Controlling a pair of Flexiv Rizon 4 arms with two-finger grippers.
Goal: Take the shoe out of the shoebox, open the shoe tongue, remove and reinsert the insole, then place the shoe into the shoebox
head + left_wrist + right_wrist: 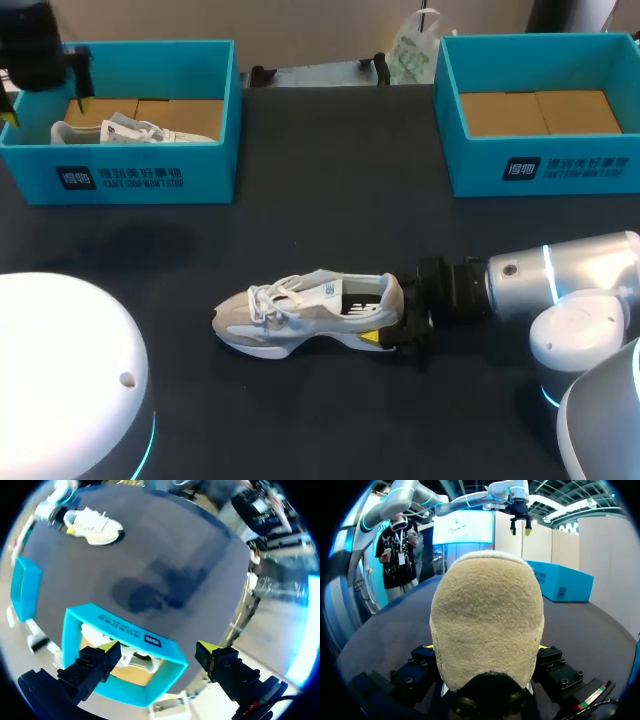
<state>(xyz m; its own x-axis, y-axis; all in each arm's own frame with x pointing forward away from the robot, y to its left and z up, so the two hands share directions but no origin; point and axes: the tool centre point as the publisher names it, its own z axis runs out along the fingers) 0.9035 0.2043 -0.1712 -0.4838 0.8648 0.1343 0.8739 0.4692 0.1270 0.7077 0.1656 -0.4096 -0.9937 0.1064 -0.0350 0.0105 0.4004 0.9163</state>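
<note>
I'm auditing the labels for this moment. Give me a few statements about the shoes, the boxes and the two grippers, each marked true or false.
1. The right gripper is shut on the heel of the shoe on the table. True.
2. The right shoebox holds a shoe. False: only its cardboard floor shows.
3. The left gripper is open above the left shoebox. True.
4. The left shoebox has nothing in it. False: a second shoe lies inside.
5. The shoe on the table lies upside down. False: it rests on its sole.
</note>
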